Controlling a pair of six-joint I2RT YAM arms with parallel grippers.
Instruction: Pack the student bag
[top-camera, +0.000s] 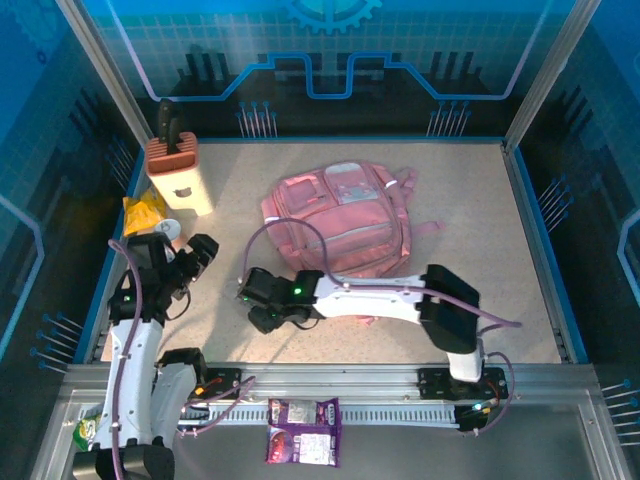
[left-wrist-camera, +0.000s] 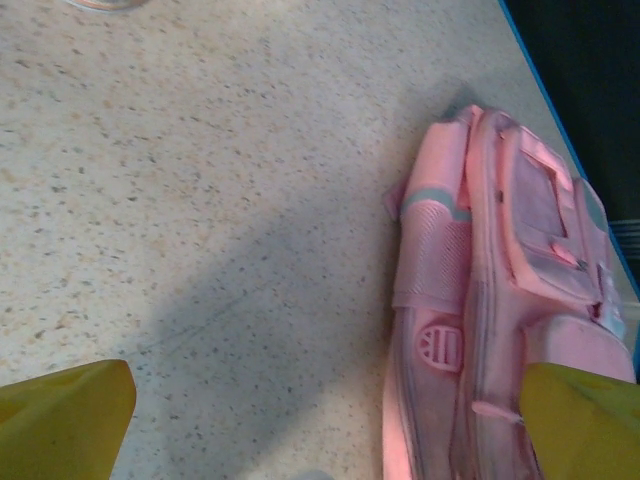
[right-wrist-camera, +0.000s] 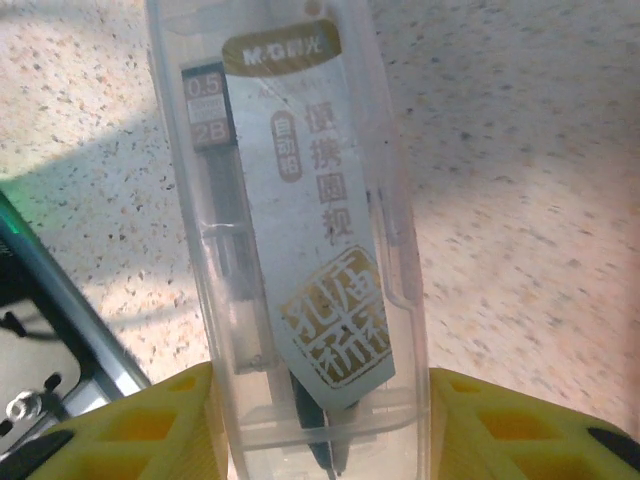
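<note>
Currently the right gripper, clamping a clear plastic case, sits nearest the student bag; left gripper gapes.

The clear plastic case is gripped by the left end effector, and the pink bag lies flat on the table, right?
No: the right end effector holds the clear plastic case, as the right wrist view shows. The pink bag does lie flat on the table.

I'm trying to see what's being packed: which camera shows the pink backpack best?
The top external view: the whole student bag lies flat mid-table, only its near edge hidden by the right arm. The left wrist view catches one side of it, cropped by the frame.
</note>
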